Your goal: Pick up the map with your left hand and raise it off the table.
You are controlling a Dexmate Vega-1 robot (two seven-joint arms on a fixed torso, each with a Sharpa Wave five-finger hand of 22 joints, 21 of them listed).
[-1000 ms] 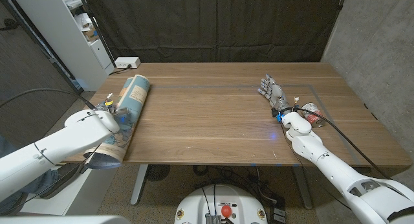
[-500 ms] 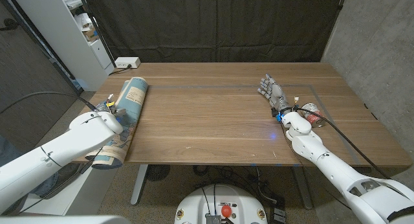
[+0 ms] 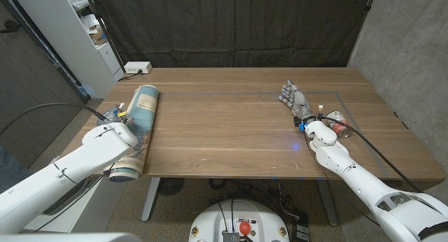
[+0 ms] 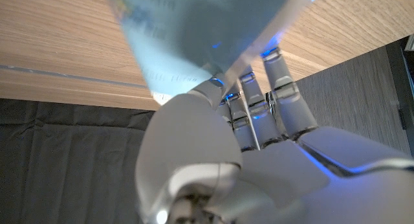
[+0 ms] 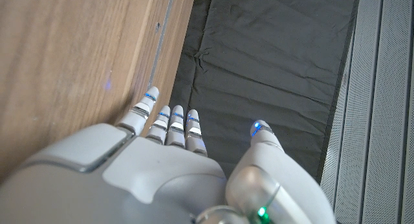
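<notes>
The rolled map [image 3: 143, 103], a pale blue printed tube, lies along the left side of the wooden table [image 3: 224, 130], and its near end juts past the front edge. My left hand [image 3: 119, 123] is at the tube's middle, coming from its left side. In the left wrist view the map [image 4: 194, 36] sits between the thumb and the fingers [image 4: 275, 88] of my left hand [image 4: 259, 140], which grips it. I cannot tell whether the map is off the wood. My right hand [image 3: 294, 98] stands on the right side of the table with fingers spread and nothing in it.
A white power strip [image 3: 136, 67] lies at the back left corner. A white shelf unit [image 3: 70, 39] stands beside the table's left edge. A small red and white object [image 3: 339, 123] sits by my right wrist. A dark curtain hangs behind the table.
The map has swung with my left hand: its near end has shifted right along the front edge and its far end has come slightly nearer. The right hand has stayed still.
</notes>
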